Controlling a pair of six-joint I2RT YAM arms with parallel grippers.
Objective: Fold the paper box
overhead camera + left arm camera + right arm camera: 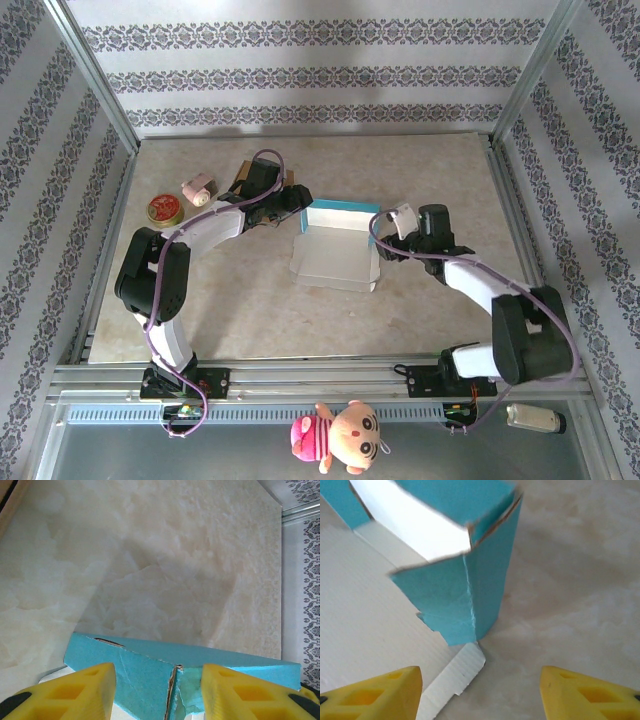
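The paper box [335, 245] lies in the middle of the table, white inside and teal outside, with its back wall raised. My left gripper [298, 203] is at its back left corner. In the left wrist view the yellow fingers [90, 687] stand apart in front of a teal wall [145, 675] with a torn seam between them, and nothing is clamped. My right gripper [382, 238] is at the box's right side, open. In the right wrist view its gripper [480, 676] faces the upright teal corner [470, 590], and a white flap [452, 675] lies flat on the table before it.
A round red and gold tin [164, 209] and a small pink object [197, 188] lie at the back left, beside a brown cardboard piece [240, 180]. A pink plush toy [340, 435] sits below the front rail. Metal frame posts bound both sides.
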